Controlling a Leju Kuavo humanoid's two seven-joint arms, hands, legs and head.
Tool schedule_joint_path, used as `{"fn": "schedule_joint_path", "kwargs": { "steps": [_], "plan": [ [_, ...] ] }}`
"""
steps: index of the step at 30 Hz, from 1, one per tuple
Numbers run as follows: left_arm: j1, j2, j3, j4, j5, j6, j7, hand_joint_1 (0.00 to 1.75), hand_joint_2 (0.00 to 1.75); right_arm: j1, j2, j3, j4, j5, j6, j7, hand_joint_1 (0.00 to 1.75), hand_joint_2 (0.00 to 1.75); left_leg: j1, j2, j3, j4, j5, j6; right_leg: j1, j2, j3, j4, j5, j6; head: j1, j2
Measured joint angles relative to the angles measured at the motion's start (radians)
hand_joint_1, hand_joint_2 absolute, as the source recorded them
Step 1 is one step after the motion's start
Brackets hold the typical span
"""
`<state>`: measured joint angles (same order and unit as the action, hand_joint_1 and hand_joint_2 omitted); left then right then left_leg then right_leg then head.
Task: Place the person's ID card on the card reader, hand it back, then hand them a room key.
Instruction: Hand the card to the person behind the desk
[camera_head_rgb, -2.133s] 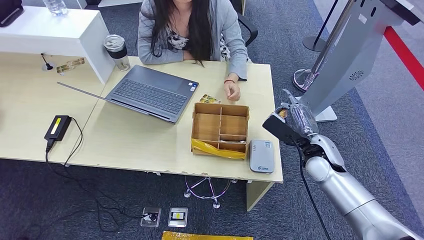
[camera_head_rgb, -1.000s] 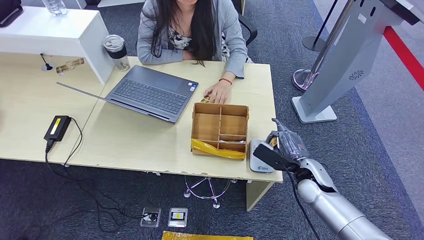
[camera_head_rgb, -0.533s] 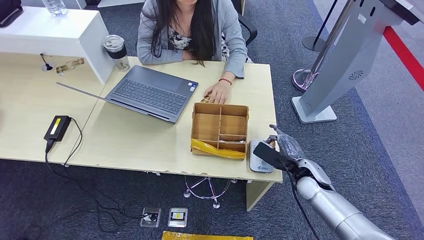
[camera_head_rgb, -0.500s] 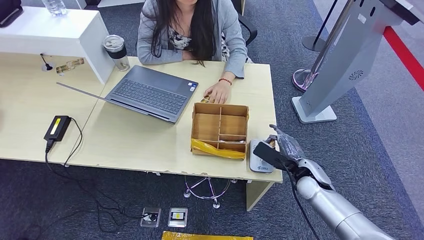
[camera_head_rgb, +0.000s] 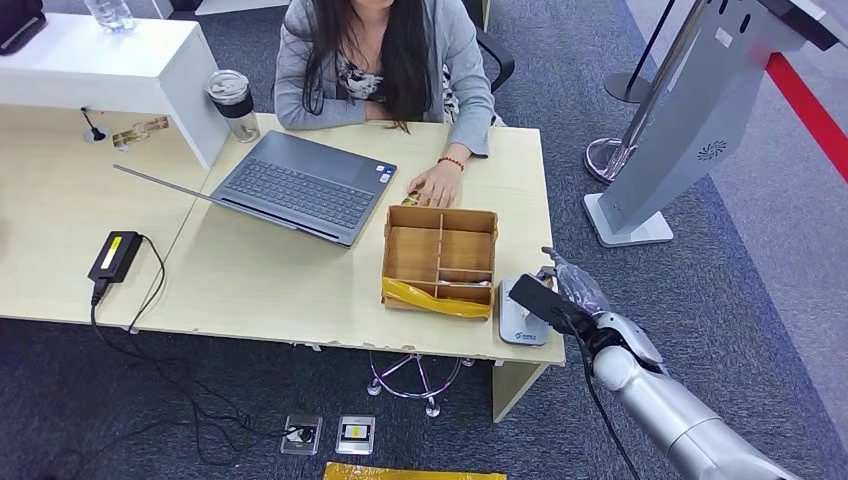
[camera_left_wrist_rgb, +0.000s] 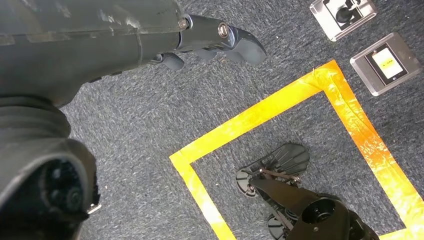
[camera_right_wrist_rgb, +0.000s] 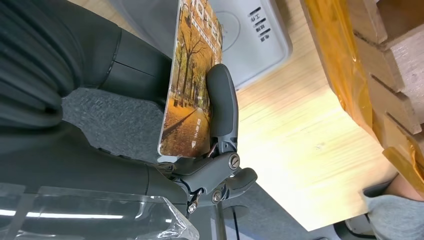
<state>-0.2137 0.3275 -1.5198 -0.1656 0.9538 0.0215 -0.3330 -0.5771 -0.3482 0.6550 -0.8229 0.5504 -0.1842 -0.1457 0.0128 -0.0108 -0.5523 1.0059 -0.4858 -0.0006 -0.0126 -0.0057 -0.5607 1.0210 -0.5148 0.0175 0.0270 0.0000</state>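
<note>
My right hand (camera_head_rgb: 562, 303) hovers at the table's front right corner, partly over the grey-white card reader (camera_head_rgb: 522, 325). It pinches a card printed with autumn trees (camera_right_wrist_rgb: 192, 85) between the thumb and a dark finger (camera_right_wrist_rgb: 223, 105). The card stands on edge just above the reader (camera_right_wrist_rgb: 250, 45); whether they touch I cannot tell. My left hand (camera_left_wrist_rgb: 215, 37) hangs over the carpet, fingers stretched out and holding nothing. The person (camera_head_rgb: 385, 60) sits across the table, one hand (camera_head_rgb: 432, 186) resting on cards behind the wooden box.
A wooden divided box (camera_head_rgb: 441, 258) with yellow tape on its front stands just left of the reader. An open laptop (camera_head_rgb: 300, 185), a tumbler (camera_head_rgb: 234, 103) and a power brick (camera_head_rgb: 116, 254) lie further left. A silver kiosk stand (camera_head_rgb: 690, 110) rises at the right.
My right hand came down from beside the table's right edge onto the reader corner, then shifted slightly. The person's hand moved onto the cards behind the box.
</note>
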Motion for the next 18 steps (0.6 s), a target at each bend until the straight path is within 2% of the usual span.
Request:
{"fn": "schedule_joint_path", "kwargs": {
  "steps": [4, 9, 18],
  "plan": [
    [0.0, 0.002, 0.0, 0.0, -0.004, -0.003, -0.001, 0.0, 0.0, -0.019, -0.013, -0.008, -0.016, -0.001, 0.019, 0.033, 1.75, 1.75, 0.0, 0.0, 0.0, 0.0, 0.0, 0.0, 0.0, 0.0, 0.0, 0.0, 0.0, 0.0, 0.0, 0.0],
    [0.0, 0.008, 0.0, 0.0, -0.012, -0.007, -0.01, 0.0, 0.0, -0.086, -0.054, -0.034, -0.089, 0.01, 0.07, 0.072, 1.75, 1.75, 0.0, 0.0, 0.0, 0.0, 0.0, 0.0, -0.001, 0.0, 0.0, 0.0, 0.0, 0.0, 0.0, 0.0],
    [0.001, 0.014, 0.0, 0.0, -0.03, -0.017, -0.028, 0.0, 0.0, -0.193, -0.112, -0.079, -0.191, 0.039, 0.123, 0.09, 1.75, 1.75, -0.001, 0.0, -0.001, 0.0, 0.0, 0.0, -0.001, 0.0, -0.001, 0.0, 0.001, 0.0, 0.0, 0.0]
  ]
}}
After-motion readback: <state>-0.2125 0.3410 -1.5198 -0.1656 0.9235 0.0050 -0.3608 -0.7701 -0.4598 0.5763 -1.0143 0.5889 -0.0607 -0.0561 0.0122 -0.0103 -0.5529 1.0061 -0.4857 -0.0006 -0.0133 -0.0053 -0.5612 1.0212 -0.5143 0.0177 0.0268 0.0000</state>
